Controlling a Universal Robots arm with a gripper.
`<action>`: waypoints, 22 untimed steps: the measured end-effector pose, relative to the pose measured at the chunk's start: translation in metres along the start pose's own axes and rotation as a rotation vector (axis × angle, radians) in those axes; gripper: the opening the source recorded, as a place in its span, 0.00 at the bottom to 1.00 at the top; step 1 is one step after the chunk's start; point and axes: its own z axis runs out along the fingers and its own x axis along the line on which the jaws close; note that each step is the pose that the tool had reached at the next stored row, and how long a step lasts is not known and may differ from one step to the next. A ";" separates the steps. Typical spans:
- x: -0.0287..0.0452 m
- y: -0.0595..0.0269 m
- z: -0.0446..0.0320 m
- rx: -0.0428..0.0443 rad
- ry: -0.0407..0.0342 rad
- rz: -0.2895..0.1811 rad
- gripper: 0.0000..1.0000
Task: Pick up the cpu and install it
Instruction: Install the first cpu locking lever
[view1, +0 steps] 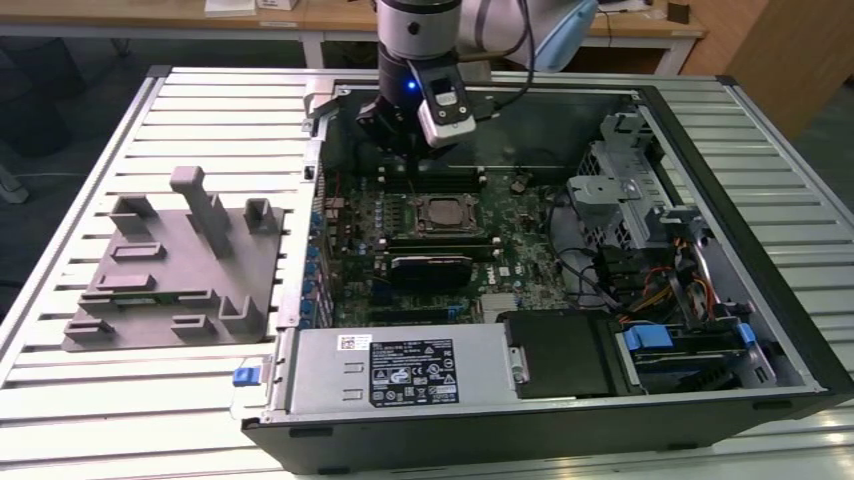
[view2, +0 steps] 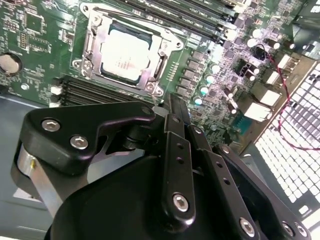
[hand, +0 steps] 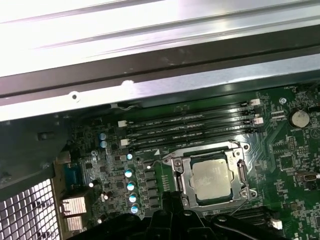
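While hand (view1: 398, 148) hovers, grip unclear, cpu (view2: 124, 52) lies flat in socket (view2: 92, 45), silver face up.

Exterior view looks down — both wrist views share the cpu (view2: 125, 54) (hand: 212, 179).

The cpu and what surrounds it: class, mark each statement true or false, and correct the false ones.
1. The cpu sits in the motherboard socket. True.
2. The pincer is carrying the cpu. False: the cpu lies in the socket, apart from the pincer above the board.
3. The grey fixture stands inside the computer case. False: it rests on the table, at the exterior view's left of the case.
4. Long black memory slots run alongside the socket. True.
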 end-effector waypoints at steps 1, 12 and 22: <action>0.0013 0.0000 0.0002 0.0000 0.0000 -0.002 0.11; 0.0021 -0.0002 0.0026 0.0016 0.0045 -0.179 0.11; 0.0108 0.0008 0.0060 0.0020 0.0065 -0.260 0.11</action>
